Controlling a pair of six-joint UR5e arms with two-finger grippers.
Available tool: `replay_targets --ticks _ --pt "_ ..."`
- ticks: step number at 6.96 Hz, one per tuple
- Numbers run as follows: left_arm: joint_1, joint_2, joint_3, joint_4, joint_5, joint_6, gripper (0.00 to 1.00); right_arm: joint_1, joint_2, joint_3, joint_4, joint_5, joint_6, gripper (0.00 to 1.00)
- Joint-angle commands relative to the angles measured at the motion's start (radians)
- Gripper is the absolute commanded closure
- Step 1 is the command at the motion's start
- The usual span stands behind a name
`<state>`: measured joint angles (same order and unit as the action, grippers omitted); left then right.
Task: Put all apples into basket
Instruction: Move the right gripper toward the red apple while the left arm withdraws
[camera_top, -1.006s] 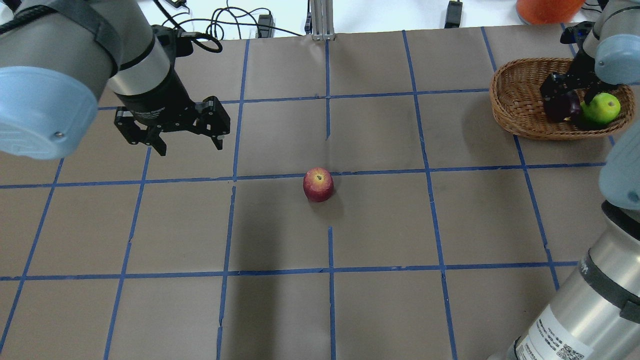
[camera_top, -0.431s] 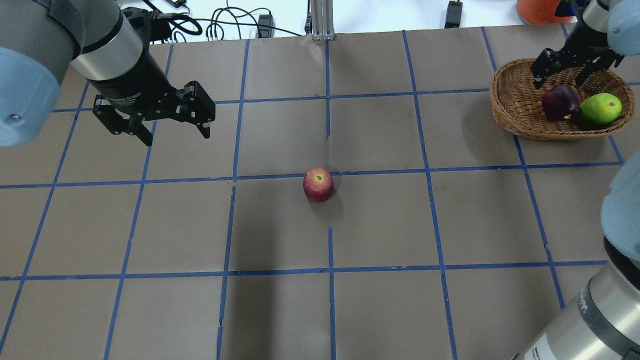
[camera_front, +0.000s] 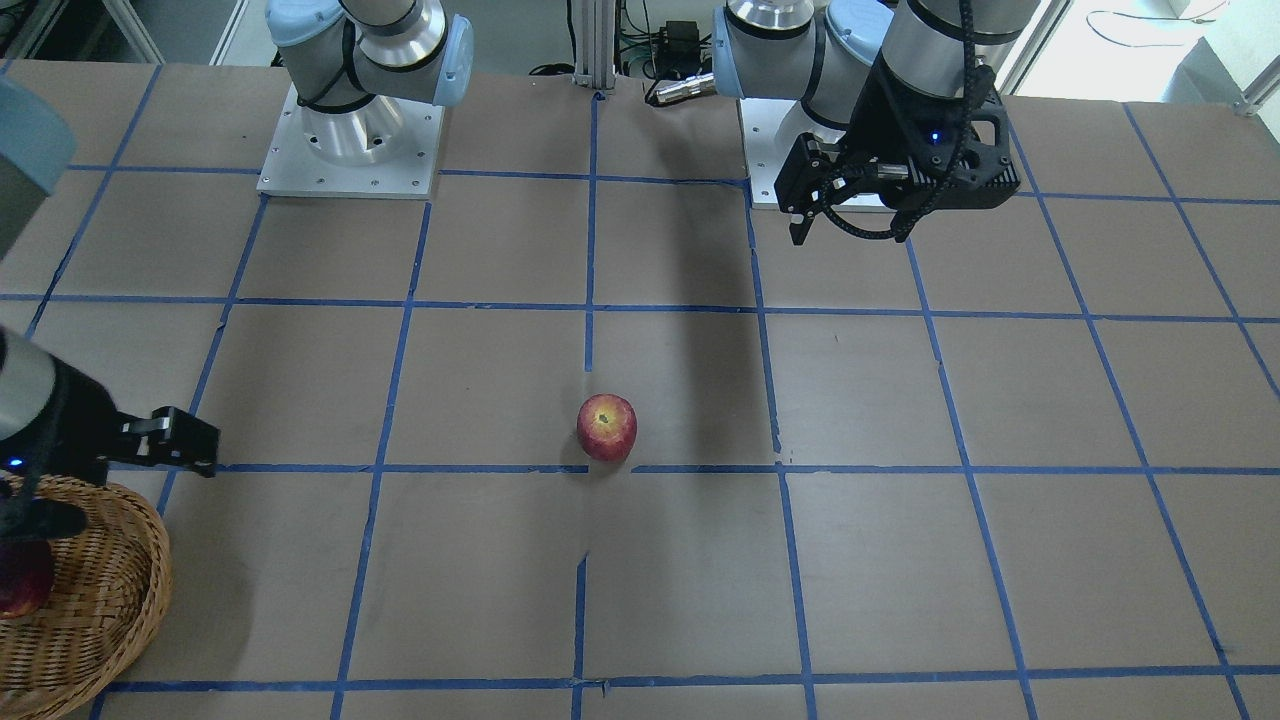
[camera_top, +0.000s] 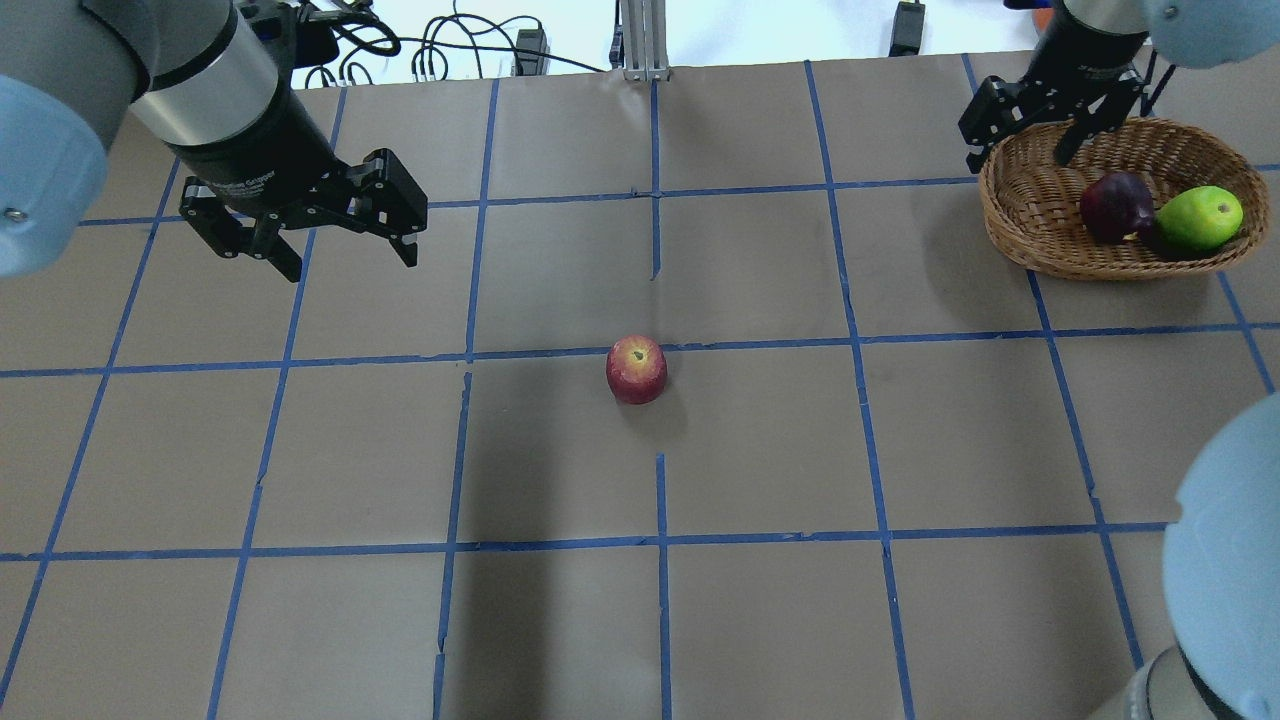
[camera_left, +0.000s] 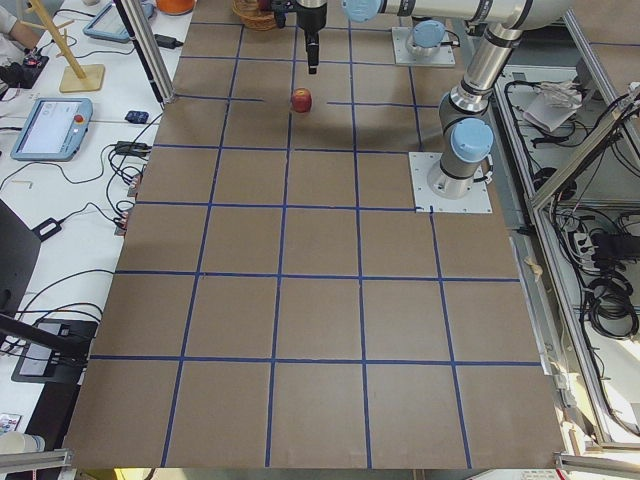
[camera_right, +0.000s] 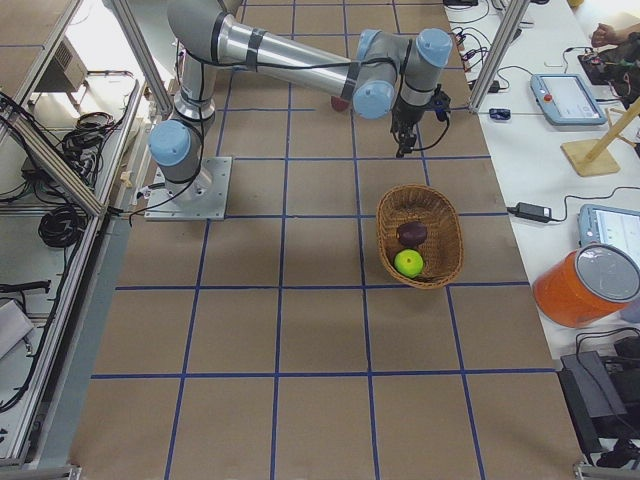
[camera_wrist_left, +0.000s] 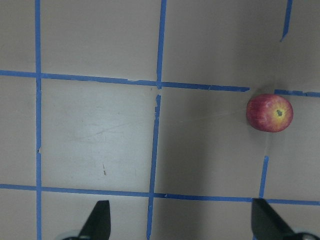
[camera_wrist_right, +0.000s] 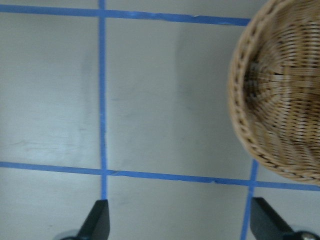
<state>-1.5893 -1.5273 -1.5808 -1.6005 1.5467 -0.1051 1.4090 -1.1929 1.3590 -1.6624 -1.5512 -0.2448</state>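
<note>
The red apple (camera_top: 636, 369) sits alone on the brown paper-covered table (camera_top: 760, 450), near the middle. It rests upright, stem end up, just on the near side of a blue tape line in the overhead view. Nothing touches it.

The wicker basket (camera_top: 1040, 240) stands at the far right of the table. Inside it lie the maroon apple (camera_top: 1115, 207) and the lime-green apple (camera_top: 1200, 218), side by side and seemingly touching, with the green one further right.

The left gripper (camera_top: 352, 265) hangs above the far left part of the table, well apart from the red apple. Its fingers are spread wide with nothing between them. In its wrist view the red apple (camera_wrist_left: 269, 112) shows off to the right, ahead of the two fingertips (camera_wrist_left: 100, 215).

The right gripper (camera_top: 1016, 160) hangs at the basket's far left rim, also with its fingers spread and empty. Its wrist camera looks down on bare paper and tape, with the basket (camera_wrist_right: 280, 100) at the right edge of that view.
</note>
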Motion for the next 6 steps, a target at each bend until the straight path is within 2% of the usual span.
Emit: replay_targets --ticks 1,2,3,6 --pt "0.011 0.016 0.001 -0.001 0.006 0.002 0.0 0.185 -0.031 0.055 0.038 0.008 0.14 0.0" --pt "0.011 0.009 0.001 0.002 0.006 0.001 0.0 0.246 -0.027 0.086 0.017 0.019 0.279 0.0" --pt "0.011 0.012 0.001 0.01 0.001 0.001 0.0 0.299 -0.016 0.109 -0.05 0.095 0.409 0.0" --pt "0.009 0.016 -0.002 0.01 0.006 0.002 0.0 0.422 0.076 0.152 -0.192 0.144 0.507 0.0"
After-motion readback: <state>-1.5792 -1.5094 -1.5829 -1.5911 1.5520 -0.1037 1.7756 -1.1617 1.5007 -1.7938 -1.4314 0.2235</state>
